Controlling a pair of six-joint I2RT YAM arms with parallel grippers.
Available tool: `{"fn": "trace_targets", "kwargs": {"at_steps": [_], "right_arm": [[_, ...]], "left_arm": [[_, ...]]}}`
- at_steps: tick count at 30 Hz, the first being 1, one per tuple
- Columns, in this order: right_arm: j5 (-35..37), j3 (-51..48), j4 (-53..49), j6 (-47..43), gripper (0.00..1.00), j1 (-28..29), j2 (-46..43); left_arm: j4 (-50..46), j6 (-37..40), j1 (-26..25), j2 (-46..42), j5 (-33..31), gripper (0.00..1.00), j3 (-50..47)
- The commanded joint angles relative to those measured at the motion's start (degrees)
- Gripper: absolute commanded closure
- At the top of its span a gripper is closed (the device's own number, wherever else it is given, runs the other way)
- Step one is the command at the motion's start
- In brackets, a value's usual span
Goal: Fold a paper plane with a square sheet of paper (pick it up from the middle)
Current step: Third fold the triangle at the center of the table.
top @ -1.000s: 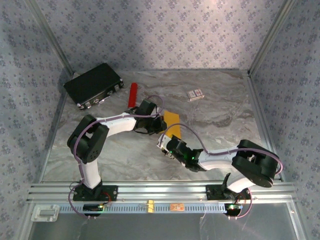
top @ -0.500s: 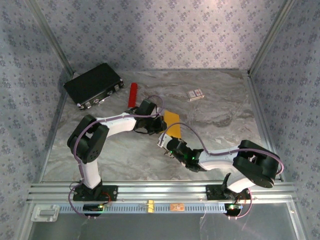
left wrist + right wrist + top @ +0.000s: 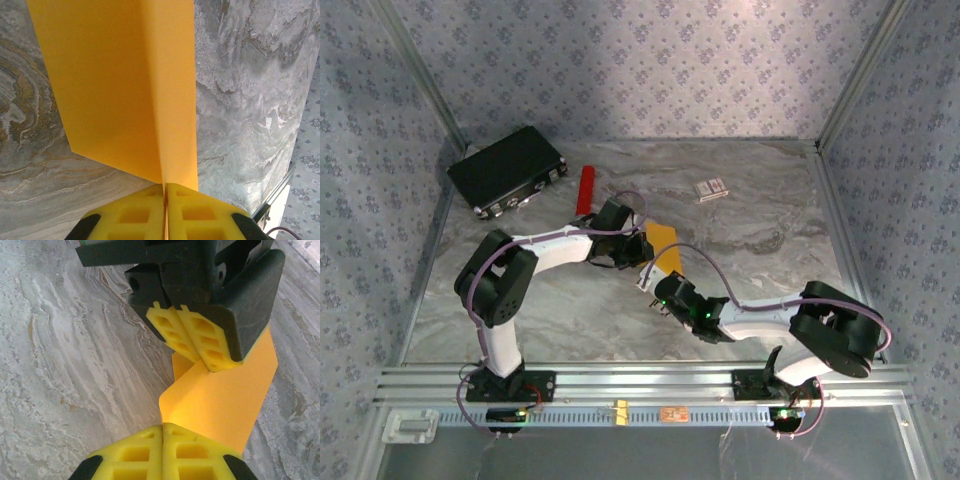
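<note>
**A:** Where is the sheet of paper (image 3: 663, 240) sitting, and who is gripping it?

**B:** It is hanging between the 2 arms, near the middle of the bench (image 3: 770, 230). It is bent along 1 crease, with part of it standing up off the surface. The left claw (image 3: 165, 187) is clenching the folded edge, its yellow pads pressing flat together on it. The right claw (image 3: 162, 427) is clamping a corner of the same sheet, just beside the left one.

**A:** What is worrying you?

**B:** I am thinking about tearing. With both claws pinching thin paper this close together, any pull in opposite directions is likely going to rip it or drag it out of 1 grip. A twist would probably be putting a stray wrinkle across the crease, and the plane would be coming out crooked. The 2 claws are also nearly touching, so a small misjudged move risks knocking them together.

**A:** Is anything getting in the way?

**B:** Not really. The red cylinder (image 3: 585, 188) is lying behind the left arm, near but not touching the sheet. The black case (image 3: 508, 168) is resting in the far left corner. The small box (image 3: 711, 188) is sitting well apart, toward the back.
</note>
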Motion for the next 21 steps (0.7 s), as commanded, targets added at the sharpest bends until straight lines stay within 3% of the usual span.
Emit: {"fn": "trace_targets", "kwargs": {"at_steps": [1,7,9,13,21], "right_arm": [[-1.19,-0.78,-1.59,2.68,0.98,-0.81,-1.75],[-11.13,-0.54,-4.85,7.03,0.98,-5.17,-3.79],[-16.48,-0.61,-5.57,7.44,0.98,-6.96,-4.65],[-25.83,-0.47,-7.27,10.50,0.99,-11.03,-5.31],[-35.57,-0.13,-7.06,15.62,0.99,-15.94,-5.67]], "left_arm": [[-2.31,0.73,-0.45,-3.07,-1.84,0.86,-0.46],[-6.14,2.35,-0.42,-5.05,-5.50,0.70,0.42],[-6.73,2.58,-0.42,-6.24,-7.03,0.59,0.15],[-8.70,3.48,-0.39,-7.81,-9.21,0.57,0.69],[-9.12,3.61,-0.43,-8.26,-9.31,0.50,1.02]]}}
